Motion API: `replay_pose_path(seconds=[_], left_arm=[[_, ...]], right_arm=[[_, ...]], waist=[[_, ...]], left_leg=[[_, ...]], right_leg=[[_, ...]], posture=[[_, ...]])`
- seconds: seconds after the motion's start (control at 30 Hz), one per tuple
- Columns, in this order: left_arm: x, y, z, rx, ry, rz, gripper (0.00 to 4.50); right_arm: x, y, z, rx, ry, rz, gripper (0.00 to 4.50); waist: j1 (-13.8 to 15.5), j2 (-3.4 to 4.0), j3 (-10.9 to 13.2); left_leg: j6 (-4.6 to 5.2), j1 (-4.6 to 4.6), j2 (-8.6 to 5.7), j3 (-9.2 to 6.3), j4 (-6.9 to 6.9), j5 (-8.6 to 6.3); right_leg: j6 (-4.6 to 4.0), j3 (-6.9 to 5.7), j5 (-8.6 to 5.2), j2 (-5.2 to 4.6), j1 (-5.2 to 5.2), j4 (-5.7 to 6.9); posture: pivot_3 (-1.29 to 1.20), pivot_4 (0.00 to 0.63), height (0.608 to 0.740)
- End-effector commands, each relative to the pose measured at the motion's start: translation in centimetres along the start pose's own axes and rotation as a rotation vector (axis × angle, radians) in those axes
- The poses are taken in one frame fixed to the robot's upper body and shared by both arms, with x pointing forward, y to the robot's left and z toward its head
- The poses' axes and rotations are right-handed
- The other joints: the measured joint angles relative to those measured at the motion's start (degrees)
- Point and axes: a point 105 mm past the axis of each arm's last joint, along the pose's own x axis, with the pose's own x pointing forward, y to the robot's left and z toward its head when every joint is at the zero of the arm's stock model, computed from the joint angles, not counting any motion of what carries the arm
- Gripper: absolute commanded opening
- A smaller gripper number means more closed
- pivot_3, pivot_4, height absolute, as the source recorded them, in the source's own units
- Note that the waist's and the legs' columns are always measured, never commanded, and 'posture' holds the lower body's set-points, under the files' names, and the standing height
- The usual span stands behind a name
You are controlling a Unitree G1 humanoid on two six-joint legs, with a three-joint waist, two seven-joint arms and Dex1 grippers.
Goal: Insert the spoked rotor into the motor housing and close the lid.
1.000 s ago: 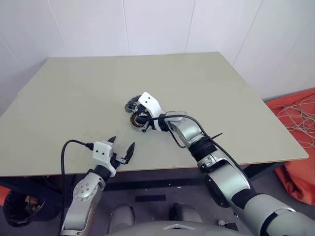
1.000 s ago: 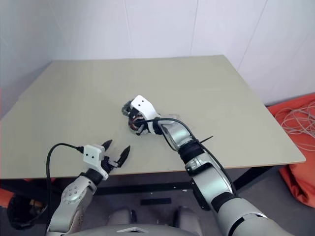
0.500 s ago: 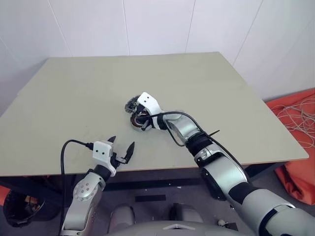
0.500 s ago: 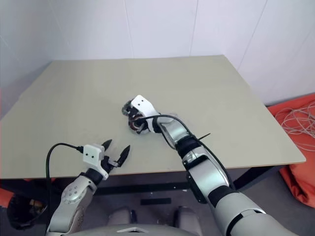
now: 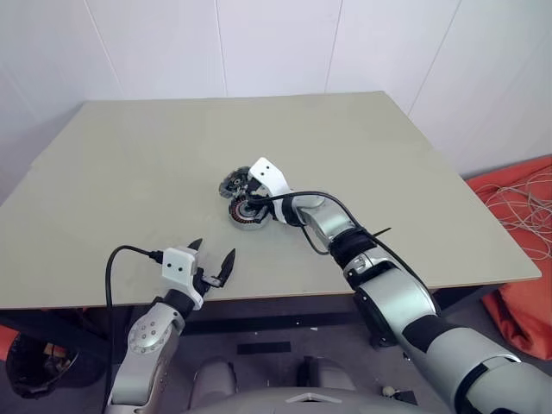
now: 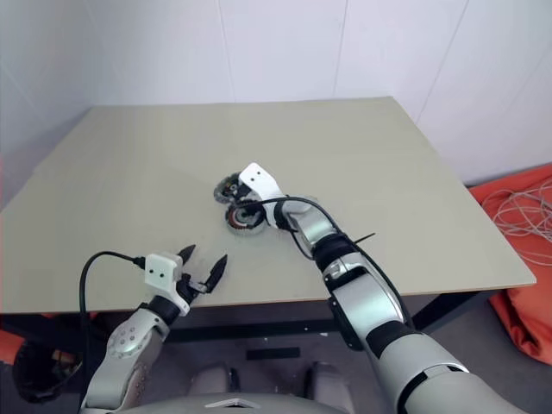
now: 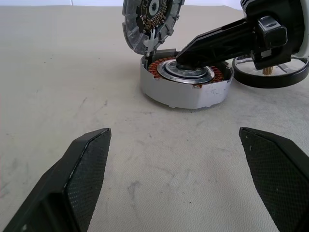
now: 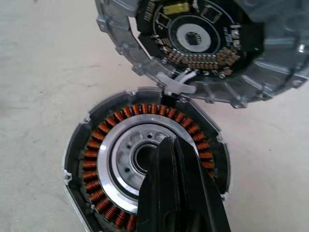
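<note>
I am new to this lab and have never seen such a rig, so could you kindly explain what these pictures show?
It is a two-armed humanoid robot at a table. Two pictures come from its head camera, looking down; the other two from cameras on its wrists. On the table lies the motor housing with copper windings, its hinged lid standing open, and beside it the spoked rotor. The right gripper, shut and holding nothing, has its tips over the housing's silver hub. The left gripper waits open near the table's near edge, empty.
</note>
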Motion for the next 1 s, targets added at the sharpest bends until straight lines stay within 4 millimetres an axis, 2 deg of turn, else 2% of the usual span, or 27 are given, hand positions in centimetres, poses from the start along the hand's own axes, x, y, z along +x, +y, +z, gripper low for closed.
replay_pose_path(seconds=[0.03,0.27,0.53,0.8,1.0], left_arm=[[0.1,-0.2,1.3,0.014,-0.048,-0.011,4.50],[0.0,-0.1,1.1,0.011,-0.043,-0.011,4.50],[0.0,0.0,0.9,0.006,-0.040,-0.014,4.50],[0.1,-0.2,1.0,0.004,-0.042,-0.016,4.50],[0.1,-0.2,1.2,0.005,-0.044,-0.011,4.50]], right_arm=[[-0.3,-0.4,0.7,-0.012,-0.023,-0.003,0.03],[-0.9,0.0,0.7,0.005,-0.049,0.014,0.03],[-2.1,1.2,2.9,0.007,-0.142,0.061,0.03],[-1.7,1.4,3.9,0.004,-0.153,0.052,0.03],[-0.6,2.0,3.7,-0.008,-0.127,0.063,0.03]], waist=[[0.00,0.00,0.00],[0.02,0.00,0.00],[0.03,0.00,0.00],[0.04,0.00,0.00],[0.00,0.00,0.00]], left_leg=[[0.00,0.00,0.00,0.00,0.00,0.00],[0.00,0.00,0.00,0.00,0.00,0.00],[0.00,-0.02,0.01,0.00,0.00,0.00],[-0.01,-0.01,0.01,0.00,0.00,0.00],[-0.01,-0.02,0.01,0.00,-0.01,0.00]], right_leg=[[0.00,0.00,0.00,0.00,0.00,0.00],[0.00,0.00,0.00,0.00,0.01,0.00],[0.00,0.00,0.00,0.01,-0.01,-0.01],[0.00,0.00,0.00,0.01,-0.01,-0.01],[0.00,0.00,0.00,0.01,-0.03,-0.01]], posture=[[0.00,0.000,0.740],[0.00,0.000,0.740],[0.00,0.000,0.740],[0.00,0.000,0.740],[0.00,0.000,0.740]])
